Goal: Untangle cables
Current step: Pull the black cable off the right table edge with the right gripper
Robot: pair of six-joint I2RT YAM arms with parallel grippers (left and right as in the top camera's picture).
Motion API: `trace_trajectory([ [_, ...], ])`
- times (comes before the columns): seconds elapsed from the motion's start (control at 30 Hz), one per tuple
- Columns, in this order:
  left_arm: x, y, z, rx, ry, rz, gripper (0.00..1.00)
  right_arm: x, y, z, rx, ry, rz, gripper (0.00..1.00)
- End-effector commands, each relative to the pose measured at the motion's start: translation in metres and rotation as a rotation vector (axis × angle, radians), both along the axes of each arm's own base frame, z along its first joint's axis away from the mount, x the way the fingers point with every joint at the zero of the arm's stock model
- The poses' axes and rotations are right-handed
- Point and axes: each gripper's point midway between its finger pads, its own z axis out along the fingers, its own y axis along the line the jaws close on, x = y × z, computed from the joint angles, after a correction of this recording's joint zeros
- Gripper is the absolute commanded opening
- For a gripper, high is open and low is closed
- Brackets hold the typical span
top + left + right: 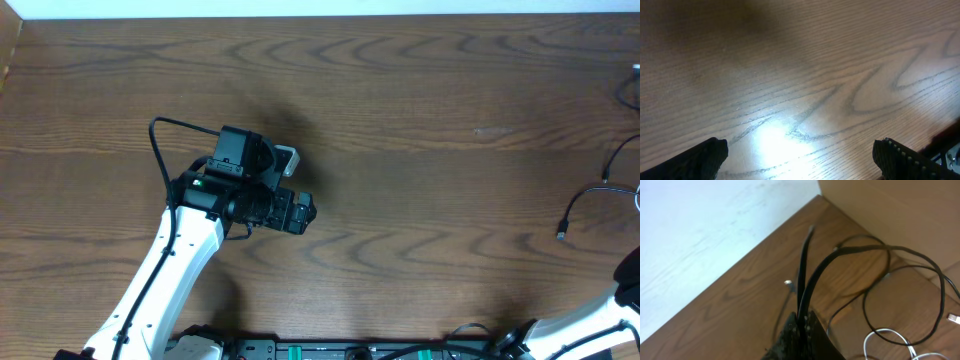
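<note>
In the right wrist view my right gripper is shut on a black cable; its strands rise from between the fingers, one toward a plug end, another looping right. More black cable loops and a white cable lie on the table below right. In the overhead view a thin black cable with a plug end lies at the right edge; the right gripper itself is out of that view. My left gripper is mid-left of the table; in its wrist view the left gripper is open over bare wood.
The brown wooden table fills the overhead view. A cardboard-coloured wall and a pale floor border the table corner in the right wrist view. The right arm's white link shows at the bottom right.
</note>
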Motion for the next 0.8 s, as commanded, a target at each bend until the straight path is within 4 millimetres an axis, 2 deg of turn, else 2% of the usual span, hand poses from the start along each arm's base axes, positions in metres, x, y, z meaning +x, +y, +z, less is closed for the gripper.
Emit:
trace_trajectory([
  [0.0,0.002,0.002,0.002,0.006,0.003,0.014,0.99,-0.007,-0.034,-0.042,0.08,0.057,-0.106,0.01],
  [0.13,0.002,0.002,0.002,0.004,0.006,0.021,0.99,-0.023,-0.062,-0.115,0.214,0.184,-0.165,0.01],
  [0.23,0.002,0.002,0.002,0.004,0.006,0.02,0.99,-0.04,-0.072,-0.167,0.32,0.279,-0.2,0.01],
  [0.27,0.002,0.002,0.002,0.005,0.006,0.021,0.99,-0.047,-0.073,-0.185,0.366,0.311,-0.209,0.17],
  [0.3,0.002,0.002,0.002,0.005,0.006,0.021,0.99,-0.051,-0.074,-0.2,0.408,0.328,-0.211,0.55],
  [0.33,0.002,0.002,0.002,0.005,0.006,0.021,0.99,-0.053,-0.073,-0.207,0.434,0.333,-0.21,0.82],
  [0.37,0.002,0.002,0.002,0.005,0.006,0.02,0.99,-0.056,-0.072,-0.218,0.477,0.337,-0.206,0.99],
  [0.4,0.002,0.002,0.002,0.005,0.006,0.02,0.99,-0.058,-0.07,-0.224,0.512,0.337,-0.201,0.99],
  [0.47,0.002,0.002,0.002,0.005,0.006,0.02,0.99,-0.058,-0.069,-0.225,0.531,0.329,-0.197,0.99],
  [0.57,0.002,0.002,0.002,0.005,0.005,0.02,0.99,-0.051,-0.063,-0.208,0.552,0.266,-0.166,0.99],
  [0.67,0.002,0.002,0.002,0.005,0.005,0.02,0.99,-0.043,-0.056,-0.177,0.587,0.177,-0.181,0.99],
  [0.73,0.002,0.002,0.002,0.005,0.005,0.02,0.99,-0.036,-0.051,-0.141,0.559,0.092,-0.143,0.99],
  [0.77,0.002,0.002,0.002,0.005,0.006,0.02,0.99,-0.035,-0.05,-0.135,0.55,0.076,-0.134,0.99],
])
